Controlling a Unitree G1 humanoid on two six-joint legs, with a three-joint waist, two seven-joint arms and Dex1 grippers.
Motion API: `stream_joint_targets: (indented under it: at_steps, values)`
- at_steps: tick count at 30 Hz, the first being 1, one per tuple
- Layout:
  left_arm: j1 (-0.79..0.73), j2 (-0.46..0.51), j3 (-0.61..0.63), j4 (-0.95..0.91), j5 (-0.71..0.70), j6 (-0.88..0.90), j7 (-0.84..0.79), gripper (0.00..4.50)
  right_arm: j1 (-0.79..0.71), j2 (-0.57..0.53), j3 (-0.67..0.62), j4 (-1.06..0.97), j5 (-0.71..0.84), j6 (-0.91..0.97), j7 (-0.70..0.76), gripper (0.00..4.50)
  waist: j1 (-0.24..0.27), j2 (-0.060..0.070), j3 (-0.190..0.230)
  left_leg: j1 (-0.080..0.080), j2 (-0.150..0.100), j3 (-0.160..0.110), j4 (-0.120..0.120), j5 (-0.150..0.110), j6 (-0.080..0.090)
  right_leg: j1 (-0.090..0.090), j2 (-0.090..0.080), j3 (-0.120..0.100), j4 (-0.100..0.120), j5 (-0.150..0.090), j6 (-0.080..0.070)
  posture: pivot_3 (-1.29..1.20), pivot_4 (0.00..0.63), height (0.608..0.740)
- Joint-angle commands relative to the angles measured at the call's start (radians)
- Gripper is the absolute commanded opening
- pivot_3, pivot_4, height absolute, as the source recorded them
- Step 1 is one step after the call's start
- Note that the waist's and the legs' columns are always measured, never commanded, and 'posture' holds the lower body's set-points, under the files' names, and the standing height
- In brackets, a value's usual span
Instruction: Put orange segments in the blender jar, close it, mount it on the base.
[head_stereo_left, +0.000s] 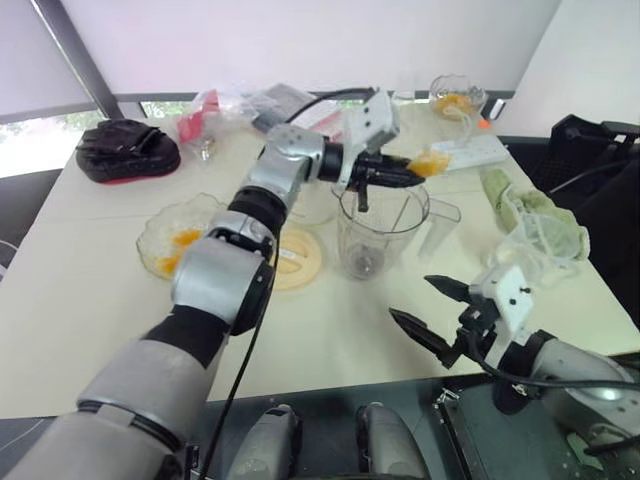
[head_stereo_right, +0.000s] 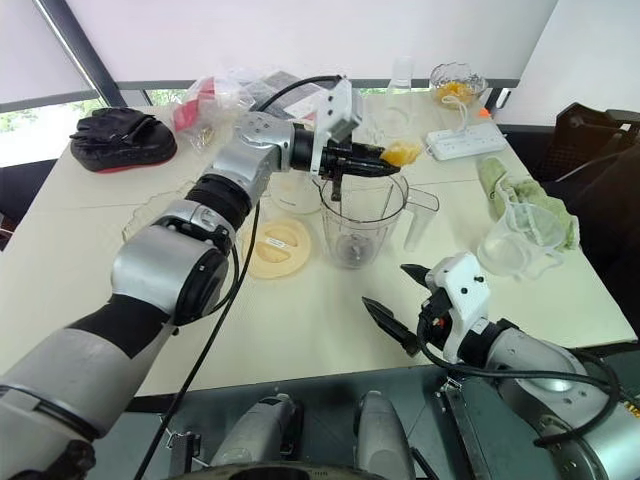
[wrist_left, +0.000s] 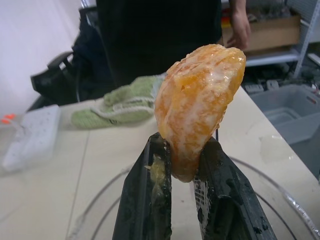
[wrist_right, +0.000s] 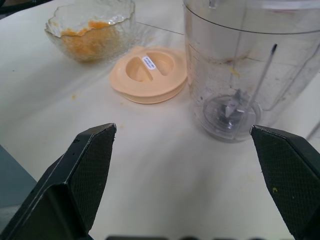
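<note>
My left gripper (head_stereo_left: 418, 172) is shut on an orange segment (head_stereo_left: 430, 163) and holds it over the rim of the clear blender jar (head_stereo_left: 383, 232), which stands upright mid-table with its blades visible at the bottom (wrist_right: 231, 111). In the left wrist view the segment (wrist_left: 200, 105) stands pinched between the black fingers (wrist_left: 148, 200). The peach jar lid (head_stereo_left: 298, 256) lies flat left of the jar. A glass bowl (head_stereo_left: 177, 238) with orange segments sits further left. My right gripper (head_stereo_left: 432, 312) is open near the table's front edge, right of the jar, holding nothing.
A black bag (head_stereo_left: 127, 150) lies at the far left. A white power strip (head_stereo_left: 470, 154) and a second glass bowl (head_stereo_left: 456, 97) sit at the back right. A green cloth (head_stereo_left: 535, 215) lies on the right. A person (wrist_left: 165, 35) stands to the right of the table.
</note>
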Motion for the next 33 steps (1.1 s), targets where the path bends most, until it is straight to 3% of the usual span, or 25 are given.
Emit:
stream_joint_targets:
  at_steps: [1, 4, 10, 19, 23, 27, 33]
  values:
    - [-0.024, -0.003, -0.004, 0.0, 0.027, -0.034, 0.001, 0.6, 0.008, 0.013, -0.02, -0.052, 0.0, -0.021, -0.023, 4.5, 0.001, 0.0, 0.0, 0.0, 0.0, 0.0, 0.0, 0.0, 0.0, 0.0, 0.0, 0.0, 0.0, 0.0, 0.0, 0.0, 0.15, 0.74]
    - [-0.022, 0.004, 0.005, 0.002, 0.027, -0.033, 0.006, 1.58, 0.015, 0.015, -0.016, -0.055, -0.002, -0.024, -0.03, 4.5, 0.001, 0.0, 0.0, 0.0, 0.0, 0.0, 0.0, 0.0, 0.0, 0.0, 0.0, 0.0, 0.0, 0.0, 0.0, 0.0, 0.15, 0.74]
    - [-0.015, 0.035, 0.019, -0.003, 0.032, -0.039, 0.033, 4.43, 0.0, 0.007, -0.004, -0.039, -0.001, -0.025, -0.025, 4.5, 0.001, 0.0, 0.0, 0.0, 0.0, 0.0, 0.0, 0.0, 0.0, 0.0, 0.0, 0.0, 0.0, 0.0, 0.0, 0.0, 0.15, 0.74]
    - [-0.035, 0.088, 0.102, -0.033, -0.024, -0.019, 0.07, 4.43, -0.046, -0.016, 0.006, 0.004, 0.001, -0.019, 0.02, 4.5, 0.001, 0.0, 0.0, 0.0, 0.0, 0.0, 0.0, 0.0, 0.0, 0.0, 0.0, 0.0, 0.0, 0.0, 0.0, 0.0, 0.15, 0.74]
    - [-0.026, 0.155, 0.175, -0.133, -0.111, 0.055, 0.027, 4.43, -0.048, -0.026, -0.009, 0.021, -0.009, -0.018, 0.03, 4.5, -0.001, 0.0, 0.0, 0.0, 0.0, 0.0, 0.0, 0.0, 0.0, 0.0, 0.0, 0.0, 0.001, 0.0, 0.0, 0.0, 0.15, 0.74]
    - [0.169, 0.26, 0.17, -0.46, -0.175, 0.218, -0.035, 4.43, -0.02, -0.029, -0.063, 0.02, -0.001, -0.017, 0.036, 4.5, -0.007, 0.003, -0.002, 0.001, 0.0, 0.0, -0.001, 0.0, 0.0, -0.001, 0.0, 0.0, 0.001, 0.0, 0.0, 0.0, 0.15, 0.74]
    - [0.679, 0.405, 0.146, -1.105, -0.243, 0.516, 0.063, 4.43, 0.017, -0.021, -0.145, 0.045, -0.046, -0.021, 0.001, 4.5, -0.017, 0.004, -0.001, 0.002, 0.001, 0.0, -0.002, 0.001, -0.002, 0.0, 0.001, 0.004, 0.001, 0.0, 0.0, 0.0, 0.15, 0.74]
